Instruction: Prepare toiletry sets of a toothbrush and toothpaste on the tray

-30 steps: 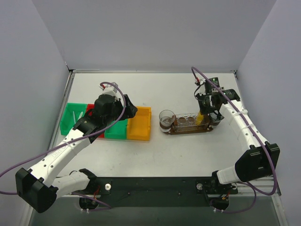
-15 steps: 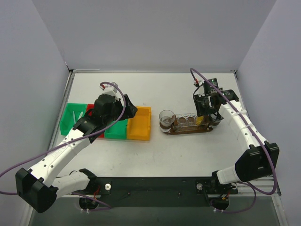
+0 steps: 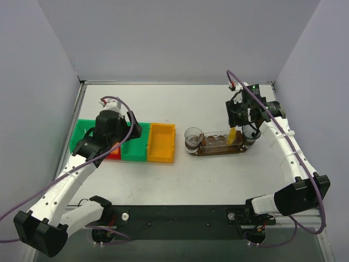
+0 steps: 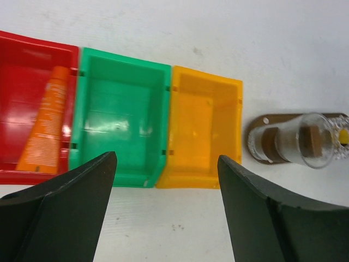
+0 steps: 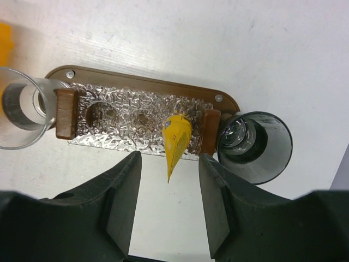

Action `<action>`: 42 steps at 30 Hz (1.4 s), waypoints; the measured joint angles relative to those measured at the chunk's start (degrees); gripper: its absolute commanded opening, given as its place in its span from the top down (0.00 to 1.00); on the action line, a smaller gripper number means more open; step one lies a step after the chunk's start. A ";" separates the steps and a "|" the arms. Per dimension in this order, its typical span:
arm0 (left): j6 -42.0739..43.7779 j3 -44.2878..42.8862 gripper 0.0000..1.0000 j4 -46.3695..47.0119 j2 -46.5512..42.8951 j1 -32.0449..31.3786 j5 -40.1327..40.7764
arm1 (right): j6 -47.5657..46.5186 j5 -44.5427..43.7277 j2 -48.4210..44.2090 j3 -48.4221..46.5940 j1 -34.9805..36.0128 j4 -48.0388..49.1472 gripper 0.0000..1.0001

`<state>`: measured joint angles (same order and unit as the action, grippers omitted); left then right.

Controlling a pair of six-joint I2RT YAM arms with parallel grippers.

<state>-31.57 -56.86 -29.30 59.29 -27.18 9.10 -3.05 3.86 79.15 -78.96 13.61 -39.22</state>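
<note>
The dark-brown tray (image 5: 136, 85) has a foil-lined middle. A yellow toothpaste tube (image 5: 175, 139) stands in it near the right end, tip up. It also shows in the top view (image 3: 233, 135) on the tray (image 3: 218, 152). My right gripper (image 5: 166, 202) is open just above the tube, not touching it; in the top view it (image 3: 244, 124) hovers over the tray's right end. An orange toothpaste tube (image 4: 46, 128) lies in the red bin (image 4: 22, 65). My left gripper (image 4: 166, 207) is open and empty, high over the bins (image 3: 130, 132). I see a toothbrush in the far-left green bin.
A green bin (image 4: 120, 125) and a yellow-orange bin (image 4: 204, 131) sit right of the red one, both looking empty; another green bin (image 3: 82, 134) is at the far left. A clear cup (image 5: 19, 106) stands on the tray's left end and a dark cup (image 5: 253, 144) at its right.
My right gripper has let go of the yellow tube and risen, leaving it standing in the tray. My left arm has swung left, away from the yellow-orange bin.
</note>
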 measured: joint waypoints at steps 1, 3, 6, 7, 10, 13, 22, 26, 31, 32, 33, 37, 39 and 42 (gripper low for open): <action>0.90 0.07 0.15 -0.98 -1.07 2.01 -0.26 | 0.00 0.04 -0.33 -0.66 0.00 0.00 0.58; 2.51 0.20 0.15 -2.73 -3.17 7.13 -1.27 | 0.00 0.20 -1.05 -1.86 0.00 0.02 0.58; 5.53 0.26 0.20 -4.57 -4.28 17.09 -6.27 | 0.00 0.52 -2.40 -2.62 0.00 0.00 0.58; 6.51 0.39 0.22 -4.87 -3.87 20.57 -8.48 | 0.00 0.66 -2.89 -2.71 0.00 0.02 0.58; 9.27 0.98 0.23 -5.64 -0.52 29.07 -14.36 | -0.02 0.90 -3.98 -2.86 0.00 0.00 0.58; 11.87 1.16 0.27 -6.29 4.44 32.13 -17.20 | -0.04 1.09 -4.81 -2.86 -0.02 -0.02 0.57; 21.62 1.51 0.34 -6.25 14.67 35.34 -21.22 | -0.02 1.07 -7.50 -2.84 -0.07 -0.02 0.57; 25.05 1.51 0.35 -6.12 18.97 35.54 -22.69 | -0.02 1.07 -7.69 -2.84 -0.09 -0.02 0.57; 27.50 1.44 0.38 -5.16 23.61 35.63 -25.09 | 0.17 1.05 -7.58 -2.84 -0.11 -0.02 0.57; 27.80 1.44 0.39 -4.74 24.44 35.63 -25.40 | 0.20 1.05 -7.48 -2.86 -0.11 -0.02 0.57; 28.06 1.42 0.39 -4.31 25.31 35.63 -25.66 | 0.22 1.05 -7.34 -2.86 -0.11 -0.02 0.57; 28.94 1.05 0.39 -3.80 27.89 35.65 -25.62 | 0.20 1.05 -6.58 -3.02 -0.11 -0.07 0.57; 29.27 0.70 0.39 -3.58 29.18 35.65 -25.57 | 0.20 1.05 -6.03 -3.32 -0.11 -0.09 0.57; 29.53 0.24 0.39 -3.48 30.42 35.65 -25.44 | 0.17 1.05 -4.98 -4.07 -0.11 -0.31 0.57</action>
<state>-2.04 -56.62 -32.77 89.71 8.47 -16.34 -2.87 4.91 74.17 -83.02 13.50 -39.53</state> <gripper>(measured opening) 0.613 0.428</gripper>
